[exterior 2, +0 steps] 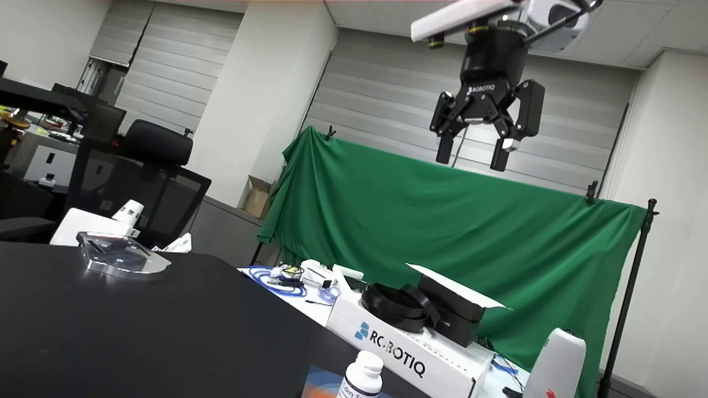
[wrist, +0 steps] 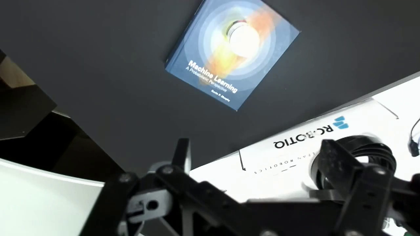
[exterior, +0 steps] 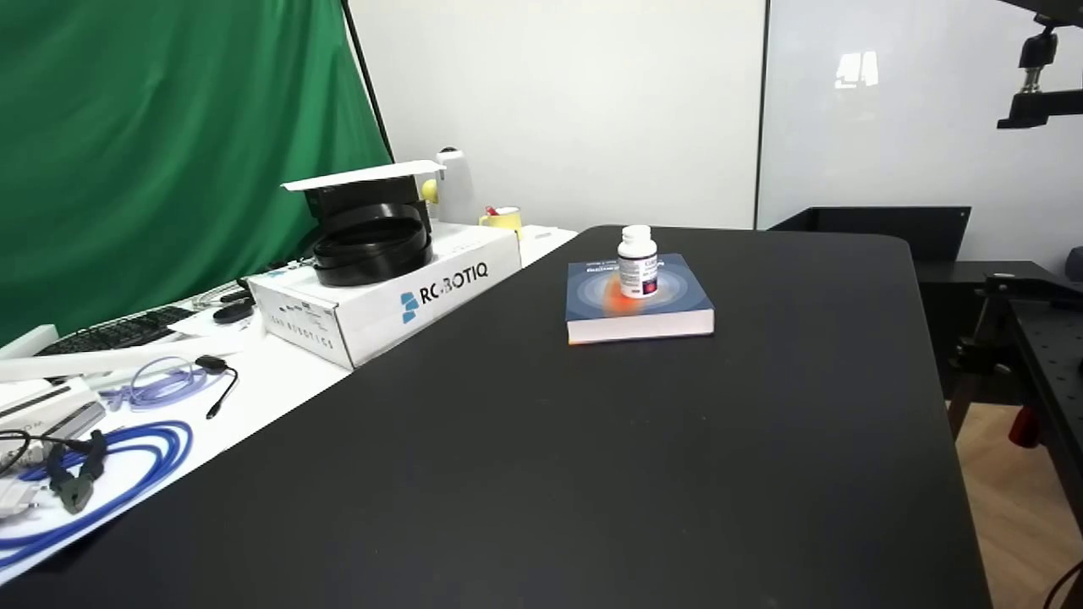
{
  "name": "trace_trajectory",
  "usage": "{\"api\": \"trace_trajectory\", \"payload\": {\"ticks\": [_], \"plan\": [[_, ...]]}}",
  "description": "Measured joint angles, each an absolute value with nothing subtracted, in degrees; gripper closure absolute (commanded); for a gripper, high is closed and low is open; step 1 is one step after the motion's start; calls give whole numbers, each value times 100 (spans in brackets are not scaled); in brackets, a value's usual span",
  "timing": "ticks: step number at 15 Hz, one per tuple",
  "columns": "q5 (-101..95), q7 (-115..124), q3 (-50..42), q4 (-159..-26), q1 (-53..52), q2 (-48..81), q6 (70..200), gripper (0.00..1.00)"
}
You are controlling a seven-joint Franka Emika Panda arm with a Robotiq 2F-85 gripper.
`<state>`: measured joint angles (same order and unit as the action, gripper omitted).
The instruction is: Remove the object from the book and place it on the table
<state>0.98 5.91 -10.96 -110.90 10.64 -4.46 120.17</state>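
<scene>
A small white pill bottle (exterior: 638,262) stands upright on the blue book (exterior: 640,326), which lies flat on the black table (exterior: 592,457). The bottle (exterior 2: 362,376) and a corner of the book (exterior 2: 316,381) show at the bottom edge in an exterior view. In the wrist view the bottle (wrist: 243,40) is seen from above on the cover of the book (wrist: 252,75). My gripper (exterior 2: 472,155) is open and empty, high above the table, fingers pointing down. In the wrist view its fingers (wrist: 256,147) are wide apart, with the bottle and book beyond them.
A white cardboard box (exterior: 423,296) with black rings (exterior: 372,245) on it stands beside the table, on a white side surface (exterior: 279,406) with cables. A clear plastic piece (exterior 2: 124,257) lies near the table's edge. A green curtain (exterior 2: 442,221) hangs behind.
</scene>
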Motion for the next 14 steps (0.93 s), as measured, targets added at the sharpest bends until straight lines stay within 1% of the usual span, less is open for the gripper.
{"api": "trace_trajectory", "payload": {"ticks": [4, 7, 14], "plan": [[-88, 1259, -943, -9900, 949, 664, 11622, 0], [-103, 1544, -895, -9326, 802, 1119, 11201, 0], [-103, 1523, -889, -9301, 804, 1179, 11194, 0]]}}
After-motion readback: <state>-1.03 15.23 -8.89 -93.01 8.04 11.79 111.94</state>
